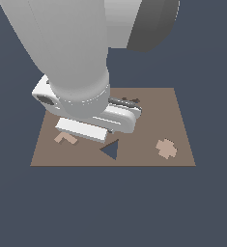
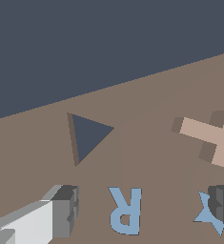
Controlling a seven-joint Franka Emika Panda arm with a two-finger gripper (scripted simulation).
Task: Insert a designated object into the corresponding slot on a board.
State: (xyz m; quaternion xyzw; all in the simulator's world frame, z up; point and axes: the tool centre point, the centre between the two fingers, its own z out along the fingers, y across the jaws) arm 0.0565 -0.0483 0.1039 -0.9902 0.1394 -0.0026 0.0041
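- Landmark: the dark triangular cutout (image 2: 87, 137) in the board (image 1: 175, 116); everything below is placed from it.
- In the wrist view the gripper (image 2: 144, 209) has its jaws spread apart with nothing between them but bare board and a blue R (image 2: 125, 209). One fingertip (image 2: 66, 209) sits on one side of the R, the other on the far side over a second blue piece (image 2: 206, 214).
- The T-shaped block (image 2: 211, 138) lies flat on the board, across from the triangular cutout on the side its sharp corner aims at, and apart from it. It is untouched.
- From the gripper the block lies off towards the finger by the second blue piece and further out, so I judge the coming move a sideways shift rather than a straight drop.
- Its longer bar runs slantwise, pointing roughly back at the triangular cutout; the crossbar is cut off by the picture edge.
- In the exterior view the block (image 1: 65, 139) peeks from under the arm, on that view's left of the triangular cutout; a tan cross (image 1: 166, 148) lies on its right.
- The T-shaped slot is partly visible in the exterior view, mostly hidden by the arm.
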